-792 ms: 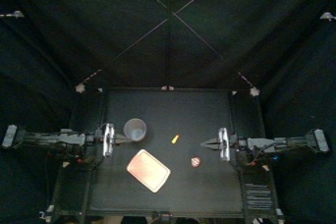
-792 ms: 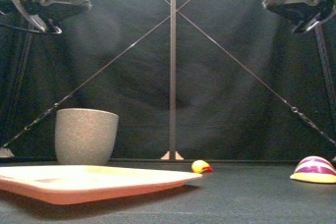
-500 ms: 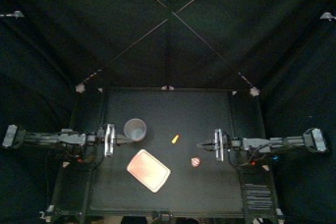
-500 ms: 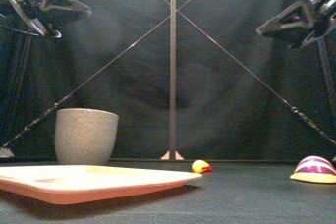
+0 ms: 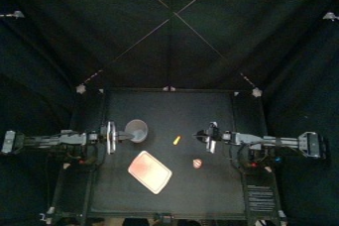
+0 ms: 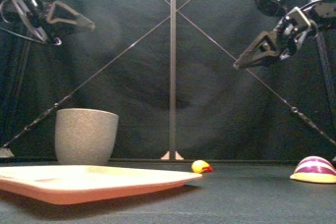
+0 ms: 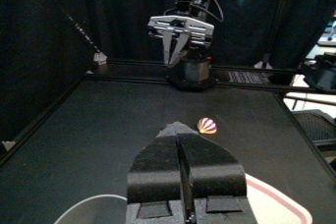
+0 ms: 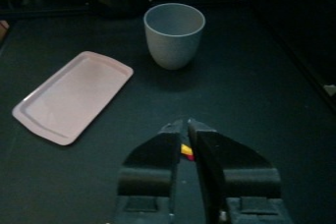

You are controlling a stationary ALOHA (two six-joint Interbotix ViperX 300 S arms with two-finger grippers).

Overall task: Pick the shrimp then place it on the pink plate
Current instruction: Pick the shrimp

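The shrimp (image 5: 197, 163), a small yellow and red toy, lies mid-table; it is low, just right of the middle of the front view (image 6: 313, 169) and also shows in the right wrist view. The pink plate (image 5: 150, 172) lies flat at front left (image 6: 92, 181) (image 8: 75, 95). My right gripper (image 5: 208, 138) hangs high (image 6: 250, 59), above and to the right of the shrimp, jaws shut (image 8: 191, 135) and empty. My left gripper (image 5: 106, 139) rests high at the left (image 7: 184, 159), shut.
A tall grey speckled cup (image 5: 137, 128) stands behind the plate (image 6: 86, 136) (image 8: 175, 31). A small toy striped pink and white lies on the table right of the middle.
The right arm has reached leftward toward the table's middle and tipped its gripper downward. The left arm has hardly moved. Shrimp, plate and cup stay where they were.
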